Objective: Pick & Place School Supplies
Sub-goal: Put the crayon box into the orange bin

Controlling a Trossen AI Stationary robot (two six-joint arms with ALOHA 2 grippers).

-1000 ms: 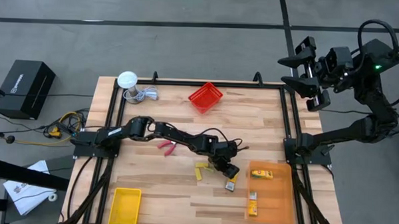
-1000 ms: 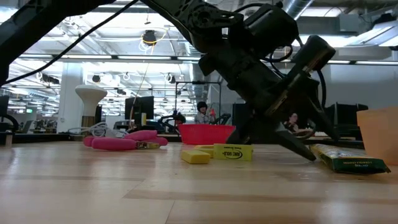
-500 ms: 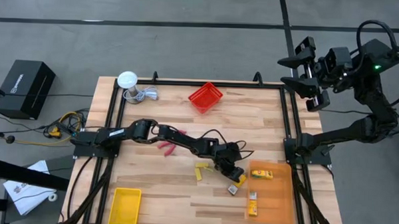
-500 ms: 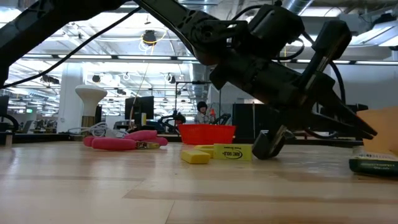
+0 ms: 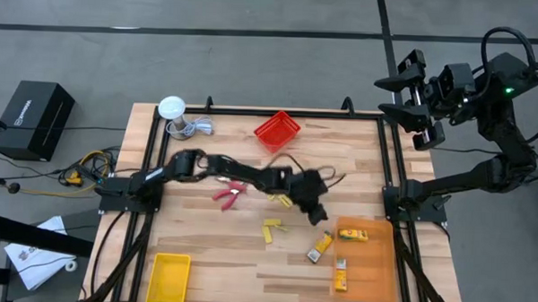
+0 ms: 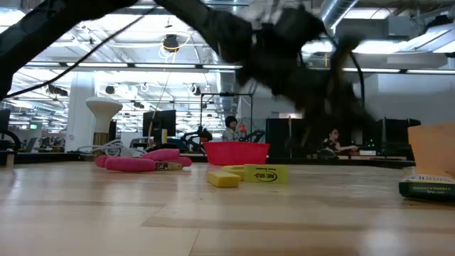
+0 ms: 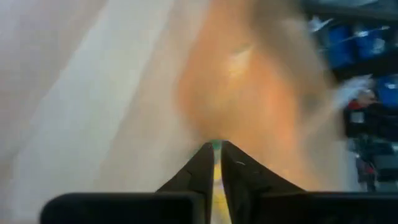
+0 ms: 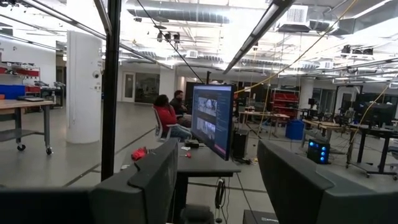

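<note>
High view: red-handled tool (image 5: 227, 193) left of tabletop centre. Two yellow pieces (image 5: 272, 229) mid-table, open wood around them toward near edge. Left gripper (image 5: 319, 215) above centre-right, blurred in low view. Left wrist view alone showed fingers (image 7: 199, 171) pressed nearly together, holding nothing. Small box (image 5: 318, 250) just beside orange bin (image 5: 383, 263) at near right corner; two boxes inside. Right gripper (image 5: 406, 88) off far right corner, fingers spread.
</note>
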